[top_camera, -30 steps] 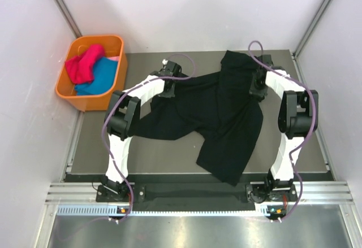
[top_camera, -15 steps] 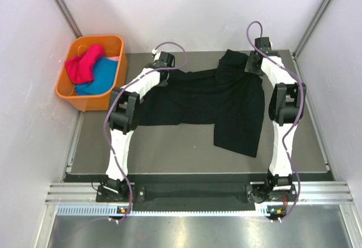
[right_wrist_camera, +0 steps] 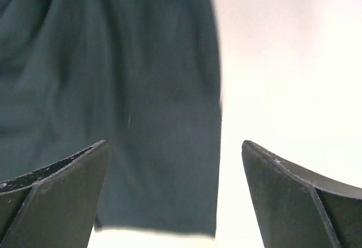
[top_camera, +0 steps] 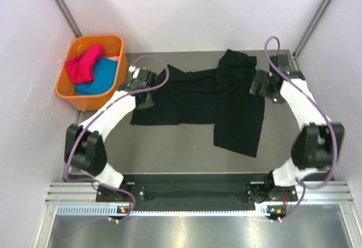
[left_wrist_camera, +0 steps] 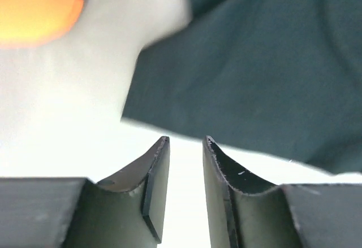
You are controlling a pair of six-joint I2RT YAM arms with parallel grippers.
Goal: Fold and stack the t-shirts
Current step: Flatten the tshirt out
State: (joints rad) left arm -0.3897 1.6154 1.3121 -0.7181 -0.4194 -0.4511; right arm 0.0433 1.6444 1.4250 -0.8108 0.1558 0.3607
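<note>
A black t-shirt [top_camera: 198, 98] lies spread on the grey table [top_camera: 169, 152], with one part reaching toward the near right. At the shirt's left edge my left gripper [top_camera: 142, 91] hovers. In the left wrist view the left gripper [left_wrist_camera: 185, 142] is open by a narrow gap with nothing in it, and the shirt's [left_wrist_camera: 254, 73] hem lies just beyond the tips. My right gripper [top_camera: 258, 84] is over the shirt's right side. In the right wrist view the right gripper [right_wrist_camera: 175, 146] stands wide open above the shirt's [right_wrist_camera: 113, 90] edge, holding nothing.
An orange bin [top_camera: 117, 49] stands off the table's far left corner, holding a pink garment [top_camera: 85, 62] and a blue one [top_camera: 96, 83]. It shows as an orange blur [left_wrist_camera: 34, 5] in the left wrist view. Grey walls close in on both sides.
Both grippers have opened and let go of the black shirt after dragging it toward the far edge. The shirt now lies flatter, and both arms have swung outward and nearer.
</note>
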